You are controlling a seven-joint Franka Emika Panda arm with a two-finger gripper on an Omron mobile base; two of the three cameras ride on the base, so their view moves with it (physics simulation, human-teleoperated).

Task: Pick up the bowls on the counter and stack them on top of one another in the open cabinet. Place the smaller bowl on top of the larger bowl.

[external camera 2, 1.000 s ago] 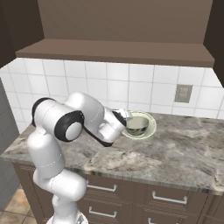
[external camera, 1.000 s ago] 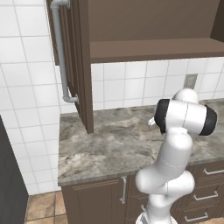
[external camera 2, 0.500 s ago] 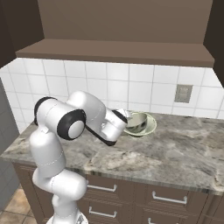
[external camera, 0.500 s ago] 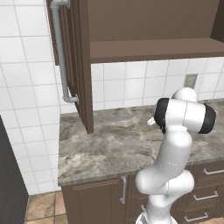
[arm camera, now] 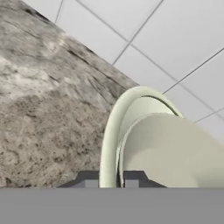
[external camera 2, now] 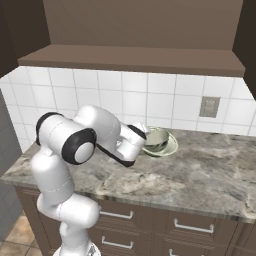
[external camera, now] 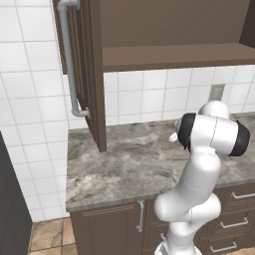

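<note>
Presently, wide cream-white flared bowl (external camera 2: 167,147), small grey-tan bowl (external camera 2: 156,139) nested inside, on grey-brown marbled counter (external camera 2: 210,172) beneath open dark wooden cabinet (external camera 2: 135,59); two-finger gripper (arm camera: 111,183) straddles rim, apparently for lifting; closure indeterminable.

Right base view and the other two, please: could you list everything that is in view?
wide cream-white bowl: one, cream with green underside, on the counter by the wall
small grey-tan bowl: one, seemingly nested in the wide bowl
marbled stone counter: one, grey-brown
wooden wall cabinet: one, dark brown, open, above the counter
bar handle: one, pale grey, on the cabinet door
wall tiles: many, white, behind the counter
wall outlet: one, grey, on the tiles
drawers: several, dark brown, under the counter
floor tiles: terracotta, lower left
robot arm: one, white with dark joints
hand: one, dark tips either side of the bowl rims
</note>
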